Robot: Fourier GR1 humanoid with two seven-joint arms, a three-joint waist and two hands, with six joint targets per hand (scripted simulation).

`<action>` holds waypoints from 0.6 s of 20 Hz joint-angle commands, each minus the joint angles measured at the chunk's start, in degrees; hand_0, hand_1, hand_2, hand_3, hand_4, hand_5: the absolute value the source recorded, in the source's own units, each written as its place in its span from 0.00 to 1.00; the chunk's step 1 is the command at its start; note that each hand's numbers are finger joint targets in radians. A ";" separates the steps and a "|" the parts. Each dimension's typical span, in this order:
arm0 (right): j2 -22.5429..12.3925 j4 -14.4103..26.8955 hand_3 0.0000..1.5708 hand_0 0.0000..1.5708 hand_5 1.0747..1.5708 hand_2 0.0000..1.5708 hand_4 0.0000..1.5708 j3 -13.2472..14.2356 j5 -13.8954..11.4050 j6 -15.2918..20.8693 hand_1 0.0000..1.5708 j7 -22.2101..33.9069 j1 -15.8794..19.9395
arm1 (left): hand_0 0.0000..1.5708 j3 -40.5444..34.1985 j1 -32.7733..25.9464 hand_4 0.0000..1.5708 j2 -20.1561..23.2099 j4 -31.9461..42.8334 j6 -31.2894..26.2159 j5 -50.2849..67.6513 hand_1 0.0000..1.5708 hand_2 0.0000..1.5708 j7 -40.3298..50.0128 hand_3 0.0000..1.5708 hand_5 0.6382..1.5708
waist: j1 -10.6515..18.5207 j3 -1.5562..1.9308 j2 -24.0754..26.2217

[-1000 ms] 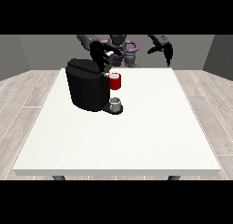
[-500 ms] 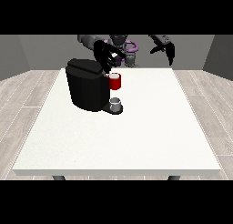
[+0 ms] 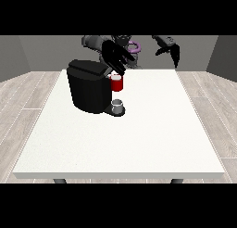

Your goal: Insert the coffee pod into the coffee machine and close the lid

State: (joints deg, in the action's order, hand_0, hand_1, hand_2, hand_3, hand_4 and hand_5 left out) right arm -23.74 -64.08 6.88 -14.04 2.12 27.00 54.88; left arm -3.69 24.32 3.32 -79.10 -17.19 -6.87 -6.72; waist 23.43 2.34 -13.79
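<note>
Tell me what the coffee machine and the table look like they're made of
Coffee machine: probably plastic, matte black body with soft, dull highlights. Table: a smooth white top, possibly laminate or painted board; no grain shows, so that stays uncertain.

You've only got one camera here, the front view, parked across the white table [image 3: 139, 143] and looking back at the robot [image 3: 121, 41]. It sits high, angled down, far enough back to fit the whole tabletop.
</note>
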 commanded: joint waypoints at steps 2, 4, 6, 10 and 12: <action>4.38 -3.30 0.00 0.00 1.00 0.00 0.00 -1.20 2.64 -0.78 0.00 -6.33 7.68 | 0.00 1.64 2.63 0.24 -1.07 -0.37 -1.13 0.35 0.00 0.00 0.09 0.00 1.00 | 7.81 -2.25 -2.52; 5.00 -3.76 0.00 0.00 1.00 0.00 0.00 -0.65 2.97 -0.08 0.00 -7.51 7.09 | 0.00 0.75 3.82 0.22 -0.02 -0.27 -1.60 0.78 0.00 0.00 -0.36 0.00 1.00 | 8.43 -2.25 -3.97; 6.64 -3.89 0.00 0.00 1.00 0.00 0.00 -1.14 2.58 1.49 0.00 -9.85 7.87 | 0.00 0.59 3.58 0.00 -0.04 -0.29 -1.41 0.80 0.00 0.00 -1.54 0.00 1.00 | 8.91 -2.33 -5.55; 7.71 1.01 0.00 0.00 1.00 0.00 0.00 -0.01 3.49 1.59 0.00 -12.46 11.46 | 0.00 1.65 5.27 0.20 -0.84 -2.68 -1.20 0.91 0.00 0.00 0.80 0.00 1.00 | 9.38 -2.34 -6.59; 8.07 2.36 0.00 0.00 1.00 0.00 0.03 -0.49 2.27 2.69 0.00 -13.25 13.55 | 0.00 0.64 6.01 0.19 1.45 -1.58 -3.02 1.47 0.00 0.00 1.13 0.00 1.00 | 9.06 -2.37 -8.10</action>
State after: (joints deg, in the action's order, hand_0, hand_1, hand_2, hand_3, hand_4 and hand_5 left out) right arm -17.35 -63.94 6.56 -11.25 3.14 16.47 65.04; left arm -3.04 29.04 3.95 -80.42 -19.40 -5.61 -6.20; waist 31.58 0.24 -19.78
